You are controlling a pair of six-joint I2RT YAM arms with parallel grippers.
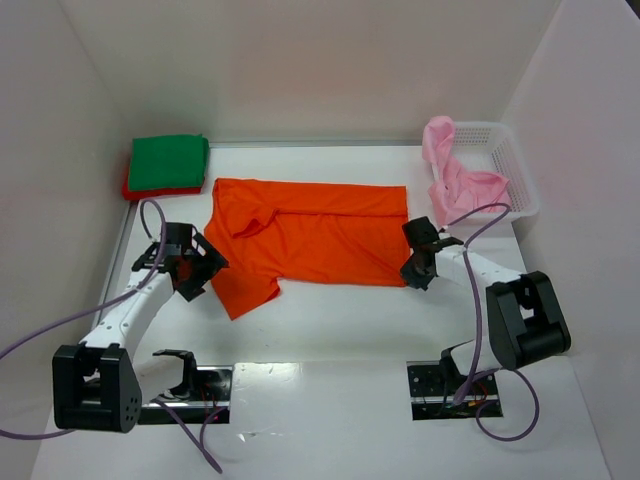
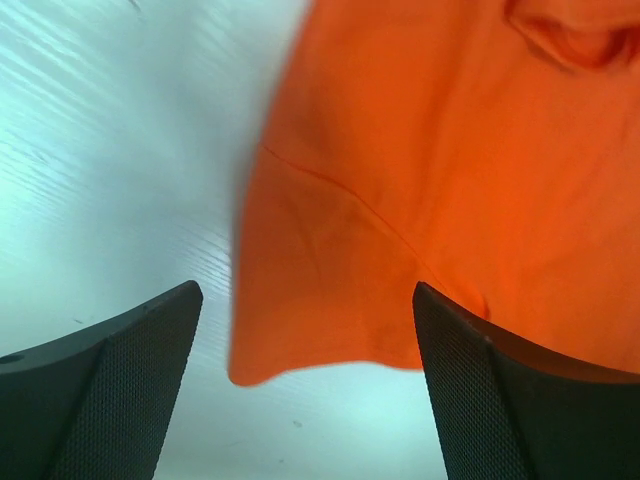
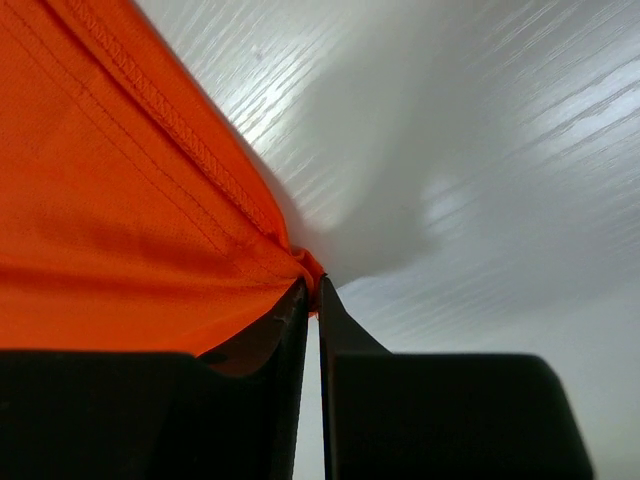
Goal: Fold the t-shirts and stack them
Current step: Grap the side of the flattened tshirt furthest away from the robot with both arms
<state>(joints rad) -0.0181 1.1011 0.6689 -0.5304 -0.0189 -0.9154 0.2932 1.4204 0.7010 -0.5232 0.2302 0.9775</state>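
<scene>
Right wrist view: my right gripper point(image 3: 312, 292) is clamped on the 4 o'clock hem corner of the orange t-shirt point(image 3: 110, 200), spread on the counter point(image 3: 480, 150). My left gripper point(image 2: 305, 292) stands apart over the sleeve point(image 2: 320, 250). Next: close it, fold.

Orange tee point(image 1: 320, 235) spread centrally, green tee point(image 1: 170, 162) atop red tee point(image 1: 130, 189), pink tee point(image 1: 455, 180) crumpled.

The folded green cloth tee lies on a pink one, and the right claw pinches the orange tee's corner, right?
No: the top view shows the folded green cloth tee on a red tee. The right gripper does pinch the corner of the orange cloth tee.
</scene>
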